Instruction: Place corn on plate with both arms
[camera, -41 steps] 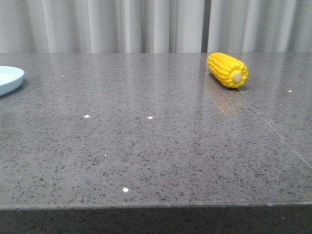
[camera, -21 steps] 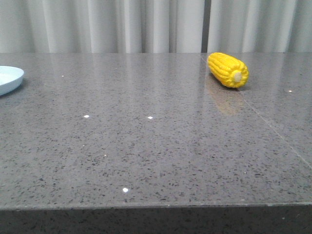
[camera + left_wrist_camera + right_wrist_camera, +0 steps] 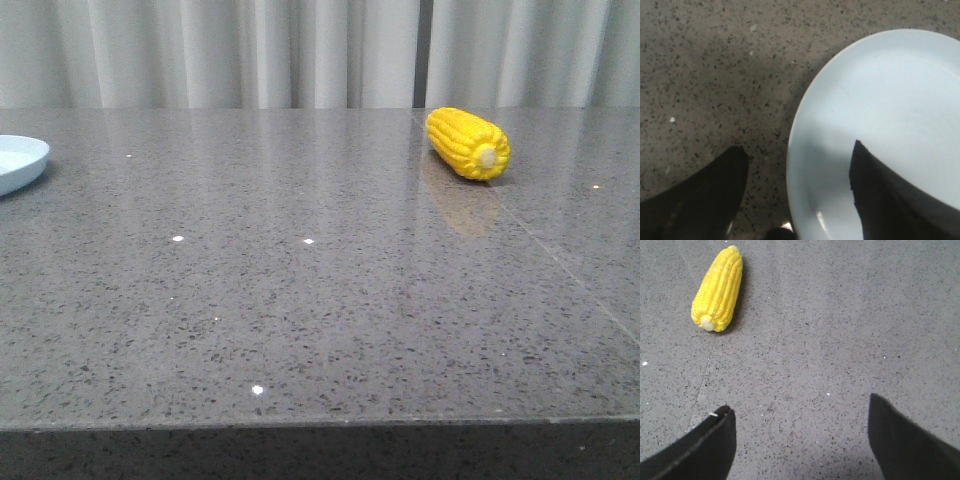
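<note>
The speckled grey stone tabletop [image 3: 300, 320] is bare along its near edge. Farther back at the far left sits the shallow pale bluish-white plate [image 3: 18, 162]; the left gripper [image 3: 797, 170] hangs over its rim, jaws spread, holding nothing. Farthest back on the right lies the glossy bright yellow corn cob [image 3: 468, 144], stub end toward the camera, with the right gripper [image 3: 800, 427] above bare table, wide apart and empty.

Staged test setup: speckled grey stone table [image 3: 300, 300], plain pale curtain [image 3: 250, 50] backdrop.
</note>
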